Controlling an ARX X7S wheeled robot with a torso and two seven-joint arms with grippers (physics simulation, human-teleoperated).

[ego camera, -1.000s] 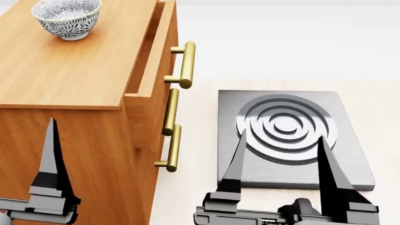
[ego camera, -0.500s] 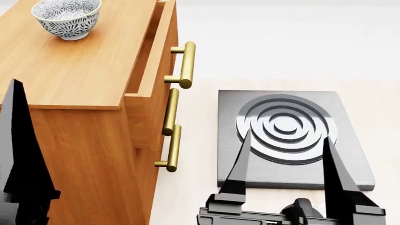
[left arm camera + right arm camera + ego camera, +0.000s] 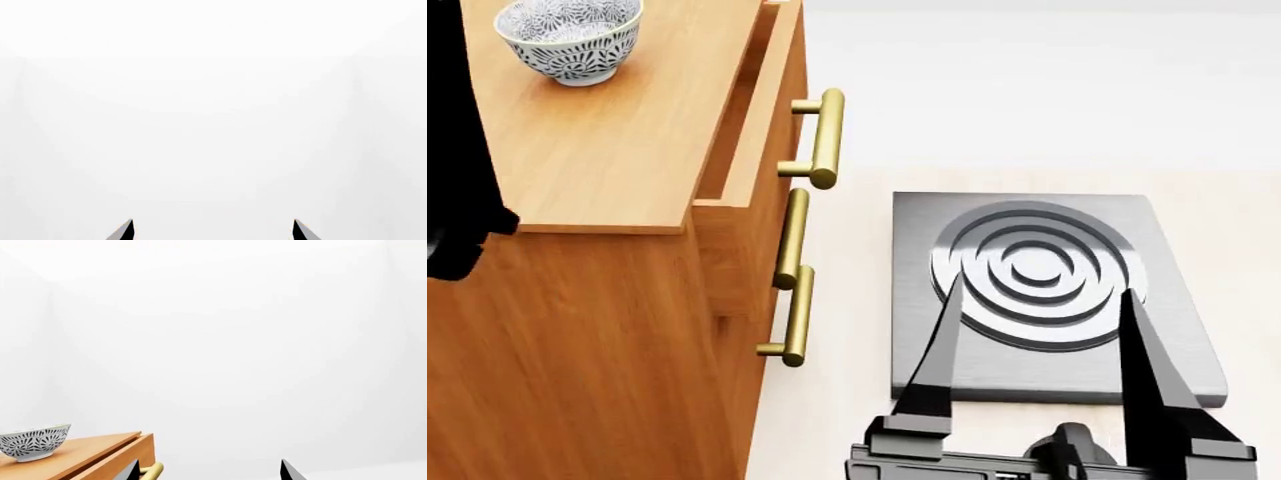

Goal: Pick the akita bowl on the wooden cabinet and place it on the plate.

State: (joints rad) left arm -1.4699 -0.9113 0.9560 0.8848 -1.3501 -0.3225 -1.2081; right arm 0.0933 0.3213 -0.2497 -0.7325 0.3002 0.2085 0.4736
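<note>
at the far left a dark part of the left gripper (image 3: 457, 140) rises beside the cabinet (image 3: 601, 150); its fingers (image 3: 124, 231) stand wide, holding nothing. the bowl (image 3: 569, 38) sits upright on the cabinet top, just right of that gripper, untouched. further right, the right gripper (image 3: 1034, 310) hangs over the grey stove (image 3: 1174, 360), fingers wide and empty, well apart from the bowl.

Plain white walls (image 3: 233, 340) under even, shadowless light; pale cream floor (image 3: 1028, 110) bearing a grey square stove (image 3: 1174, 340) with raised concentric rings.
</note>
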